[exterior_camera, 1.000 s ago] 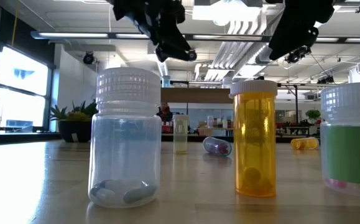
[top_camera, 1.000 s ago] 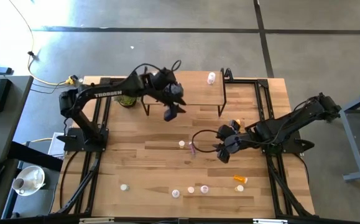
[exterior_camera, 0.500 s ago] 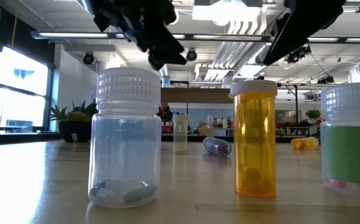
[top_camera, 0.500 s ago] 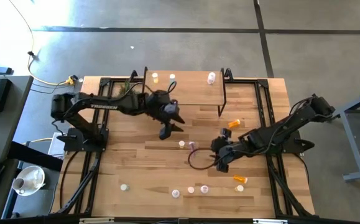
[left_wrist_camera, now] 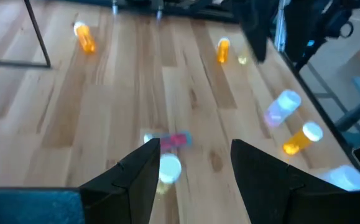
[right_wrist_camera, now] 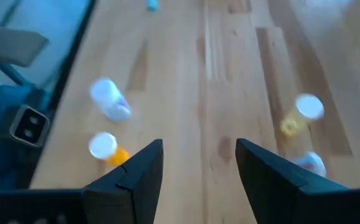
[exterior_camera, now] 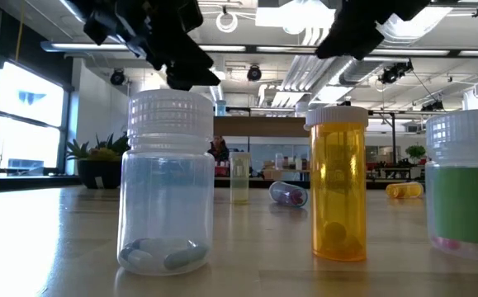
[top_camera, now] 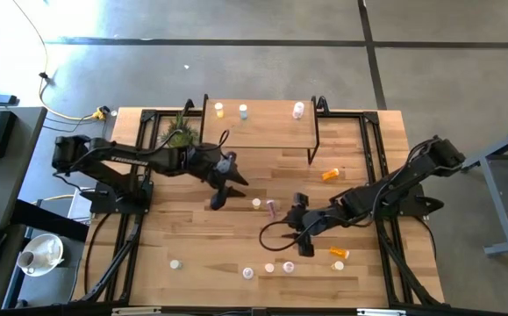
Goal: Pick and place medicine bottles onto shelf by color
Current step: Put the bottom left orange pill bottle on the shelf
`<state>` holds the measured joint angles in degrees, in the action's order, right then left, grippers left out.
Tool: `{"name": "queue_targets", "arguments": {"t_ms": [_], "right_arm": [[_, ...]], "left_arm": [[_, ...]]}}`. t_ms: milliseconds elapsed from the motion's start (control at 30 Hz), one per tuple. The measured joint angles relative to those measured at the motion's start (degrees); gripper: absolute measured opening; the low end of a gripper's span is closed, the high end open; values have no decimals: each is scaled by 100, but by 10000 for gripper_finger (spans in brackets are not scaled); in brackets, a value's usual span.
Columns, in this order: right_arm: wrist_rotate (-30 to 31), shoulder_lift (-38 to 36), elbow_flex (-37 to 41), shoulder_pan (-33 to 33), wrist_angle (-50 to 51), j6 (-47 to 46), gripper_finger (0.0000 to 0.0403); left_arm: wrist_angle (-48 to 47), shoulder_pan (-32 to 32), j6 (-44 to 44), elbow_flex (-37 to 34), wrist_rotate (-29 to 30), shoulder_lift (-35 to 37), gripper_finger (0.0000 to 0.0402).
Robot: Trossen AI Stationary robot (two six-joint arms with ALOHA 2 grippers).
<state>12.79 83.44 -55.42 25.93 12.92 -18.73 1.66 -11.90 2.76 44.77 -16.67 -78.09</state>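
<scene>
While three medicine bottles (top_camera: 242,111) already stand on shelf (top_camera: 262,136), most sit loose on surface (top_camera: 192,237), so both arms reach low over it. Left claw (top_camera: 218,201) spread open, holding nothing, near upright yellowish bottle (top_camera: 256,204) and toppled pink bottle (top_camera: 272,209), likely next pick. Right claw (top_camera: 304,248) parted, holding nothing, behind front row of bottles (top_camera: 268,268). Orange bottles (top_camera: 330,175) lie farther right.
</scene>
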Motion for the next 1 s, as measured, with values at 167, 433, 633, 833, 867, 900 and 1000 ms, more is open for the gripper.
{"name": "queue_targets", "arguments": {"t_ms": [167,433,633,833,867,900,1000], "right_arm": [[-141,66,0,-12,-511,325,193],[-470,219,0,-57,-1111,395,193],[-770,389,0,-37,-1287,497,193],[-901,553,0,11,-1558,636,193],[-956,592,0,12,-1630,633,193],[-1008,641,0,22,-1738,631,193],[-1096,792,-7,76,-2005,545,193]], "left_arm": [[21,295,316,-262,325,173,186],[-69,995,987,-479,1038,389,186],[-53,1551,1429,-476,1391,513,186],[-57,1984,1663,-476,1904,616,186],[-65,2032,1666,-476,1944,622,186],[-62,2076,1664,-476,1970,622,186],[-62,2171,1689,-476,2038,622,186]]}}
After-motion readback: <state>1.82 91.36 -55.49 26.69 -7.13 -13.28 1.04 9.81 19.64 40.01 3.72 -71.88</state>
